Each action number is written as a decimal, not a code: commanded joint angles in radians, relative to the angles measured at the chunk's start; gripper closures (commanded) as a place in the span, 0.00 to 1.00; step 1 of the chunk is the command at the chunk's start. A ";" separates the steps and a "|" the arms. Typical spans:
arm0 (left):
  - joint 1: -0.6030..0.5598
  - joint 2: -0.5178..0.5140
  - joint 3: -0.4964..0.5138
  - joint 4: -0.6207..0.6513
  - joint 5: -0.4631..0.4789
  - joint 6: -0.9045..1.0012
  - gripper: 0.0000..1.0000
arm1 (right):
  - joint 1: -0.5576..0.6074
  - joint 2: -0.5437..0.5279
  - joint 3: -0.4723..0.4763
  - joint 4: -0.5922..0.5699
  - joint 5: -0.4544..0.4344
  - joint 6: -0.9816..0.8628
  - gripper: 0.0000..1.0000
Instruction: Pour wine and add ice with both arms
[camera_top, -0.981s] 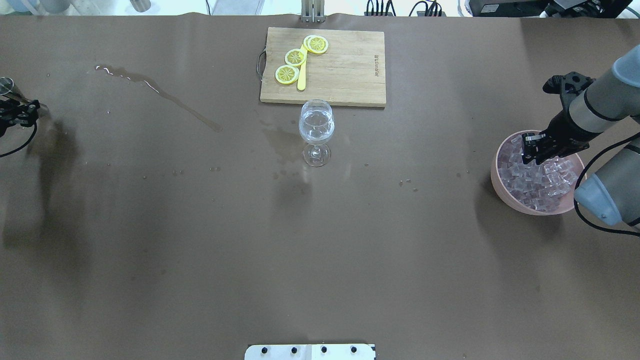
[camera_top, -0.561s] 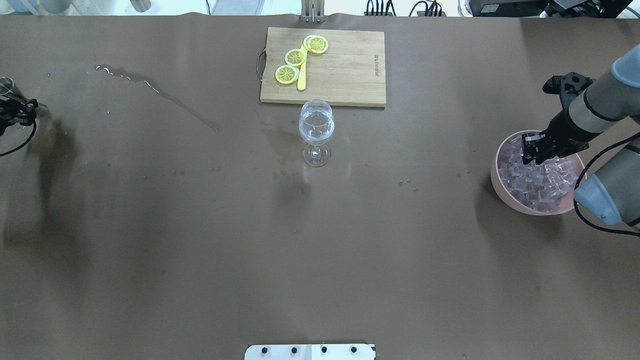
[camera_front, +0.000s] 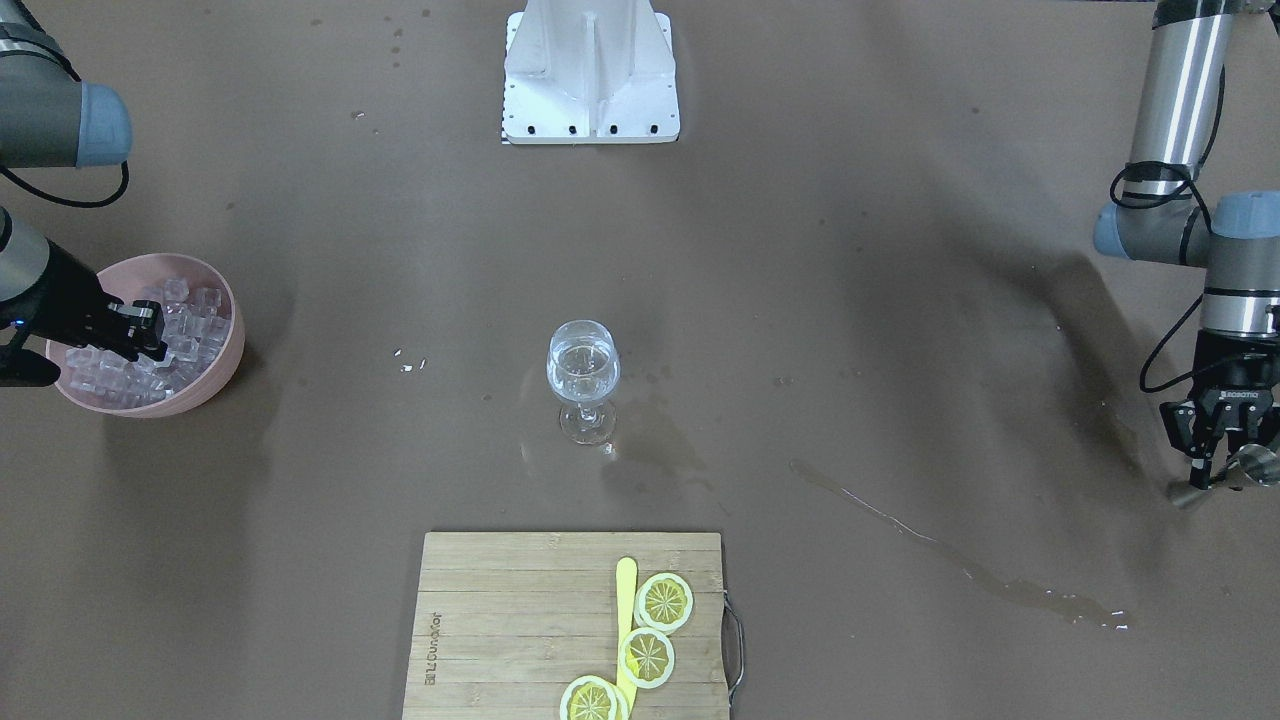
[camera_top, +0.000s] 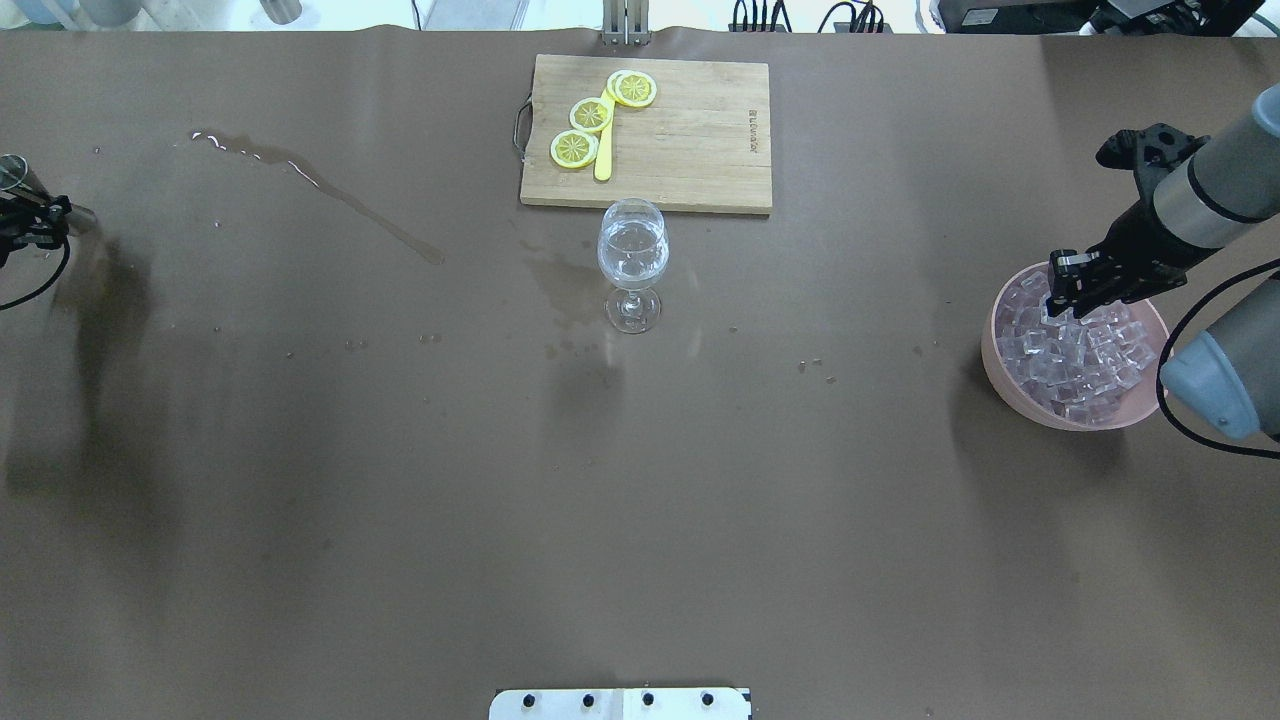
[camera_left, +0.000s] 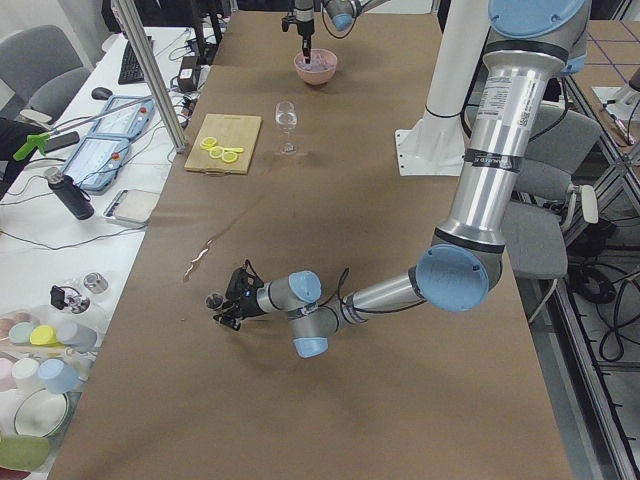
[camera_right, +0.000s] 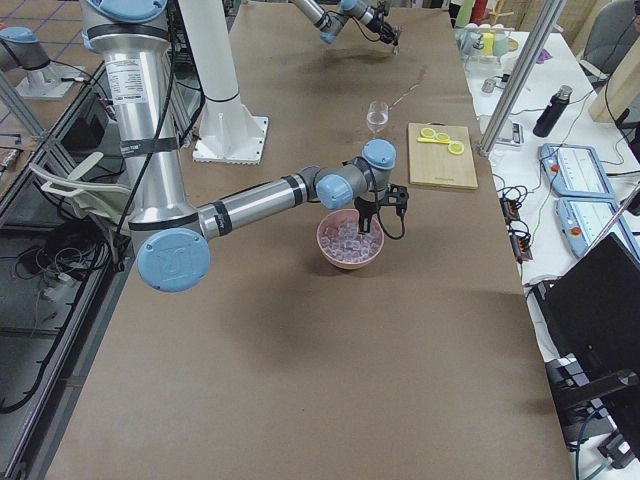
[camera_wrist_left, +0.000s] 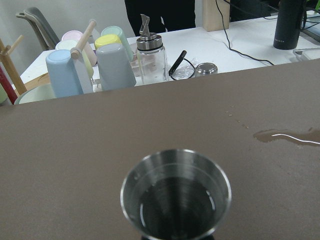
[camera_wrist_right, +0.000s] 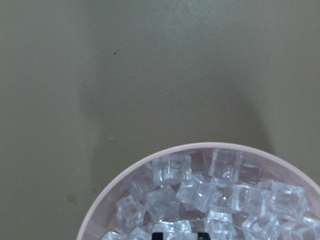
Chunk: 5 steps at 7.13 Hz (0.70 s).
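Note:
A wine glass (camera_top: 632, 250) with a little clear wine stands mid-table, also in the front view (camera_front: 582, 375). My left gripper (camera_front: 1213, 462) is at the table's far left edge (camera_top: 38, 215), shut on a steel measuring cup (camera_wrist_left: 176, 199) that holds a thin film of liquid. My right gripper (camera_top: 1060, 296) is over the far-left part of a pink bowl (camera_top: 1000, 375) full of ice cubes (camera_top: 1085, 355). In the right wrist view its fingertips (camera_wrist_right: 158, 234) stand close together with an ice cube (camera_wrist_right: 179, 227) between them.
A wooden cutting board (camera_top: 690, 140) with lemon slices (camera_top: 590, 115) and a yellow knife lies just behind the glass. A long wet streak (camera_top: 330, 195) and small puddles (camera_top: 565, 290) mark the brown table. The white base block (camera_front: 590, 75) is at my side.
My right gripper has moved a little toward the far side of the bowl and seems higher over the ice. My left gripper has slid slightly further left with the cup.

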<state>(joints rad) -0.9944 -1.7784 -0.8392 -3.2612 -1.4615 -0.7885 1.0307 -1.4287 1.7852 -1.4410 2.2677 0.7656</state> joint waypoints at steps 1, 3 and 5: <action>-0.001 -0.006 0.002 0.000 0.001 0.000 0.57 | 0.015 0.002 0.092 -0.100 0.001 0.000 0.74; -0.001 -0.006 0.006 0.000 0.001 -0.002 0.62 | 0.029 0.002 0.138 -0.131 0.001 0.000 0.74; -0.003 -0.007 0.006 0.000 0.001 -0.002 0.71 | 0.043 0.002 0.141 -0.131 0.001 0.000 0.74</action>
<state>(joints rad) -0.9961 -1.7849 -0.8335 -3.2612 -1.4604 -0.7899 1.0659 -1.4266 1.9212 -1.5695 2.2688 0.7655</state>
